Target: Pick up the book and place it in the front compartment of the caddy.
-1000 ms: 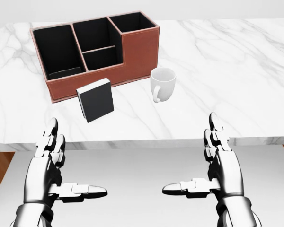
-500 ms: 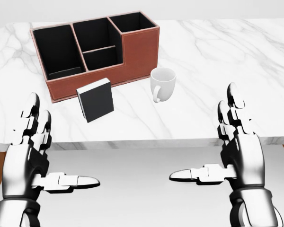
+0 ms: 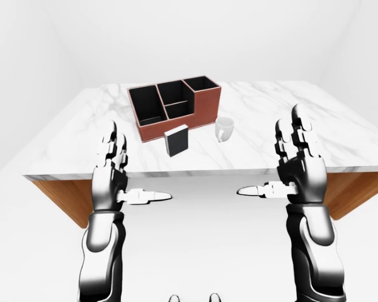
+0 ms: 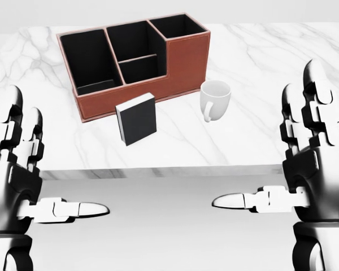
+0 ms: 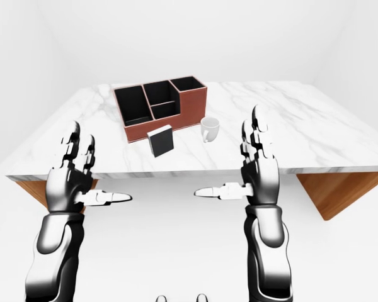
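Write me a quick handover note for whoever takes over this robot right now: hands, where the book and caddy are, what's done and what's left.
Left hand: open, empty, raised at the near edge of the white marble table, touching nothing.
Right hand: open, empty, likewise raised at the table edge.
Black hardcover book with white page edges: standing upright on the table, just below the caddy in the head view, ungrasped.
Reddish-brown leather caddy with black compartments: top centre of the head view; no book in any compartment.
White ceramic mug: right of the book, apart from it.
Done: nothing yet.
Left: reach, grasp the book, place it in the caddy's front compartment.
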